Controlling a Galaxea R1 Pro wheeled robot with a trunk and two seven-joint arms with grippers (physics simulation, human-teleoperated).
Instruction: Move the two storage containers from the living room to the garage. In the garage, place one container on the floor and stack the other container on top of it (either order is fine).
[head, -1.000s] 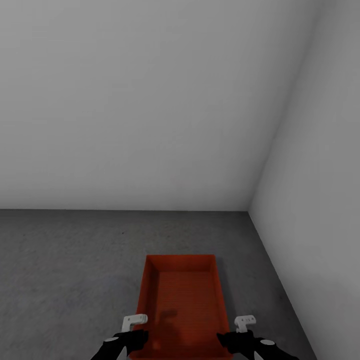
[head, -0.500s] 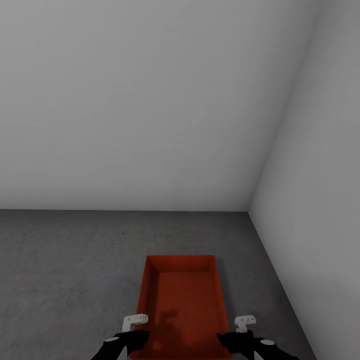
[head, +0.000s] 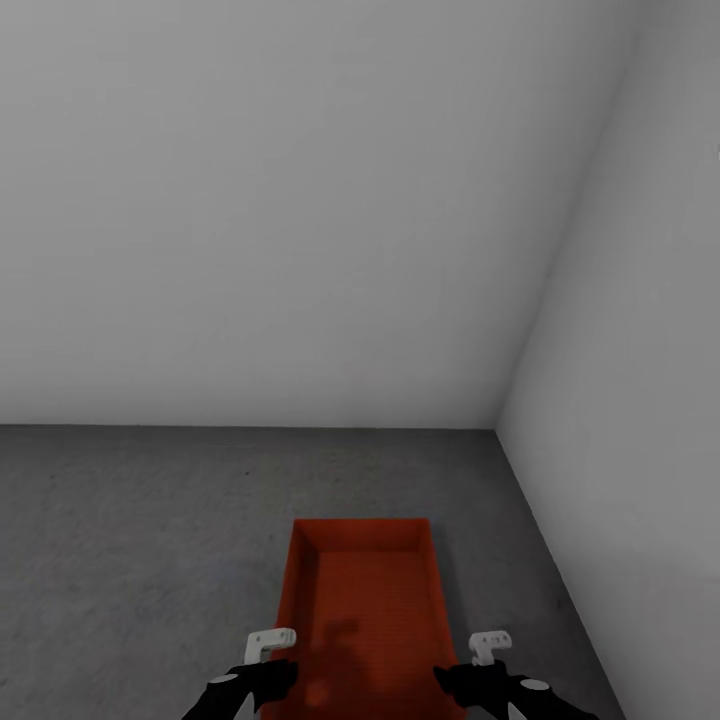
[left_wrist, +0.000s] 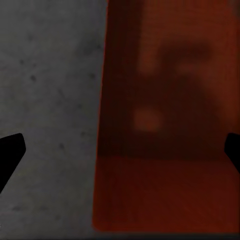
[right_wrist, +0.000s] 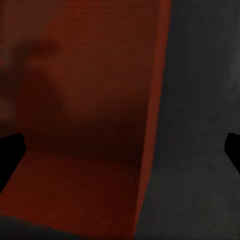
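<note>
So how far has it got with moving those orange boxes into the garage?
One orange-red ribbed open-top bin is already in the bare grey-walled room, over the dark speckled concrete floor. Right now the left gripper and right gripper flank its side walls, fingers spread wide in the wrist views; whether the bin rests on the floor is unclear. Left to do: fetch the second bin and stack it on top.

Storage container's (head: 365, 610) near end and both arms, cut off at head view's edge.

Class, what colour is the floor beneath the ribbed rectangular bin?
Dark speckled grey floor, clearest in the head view.
</note>
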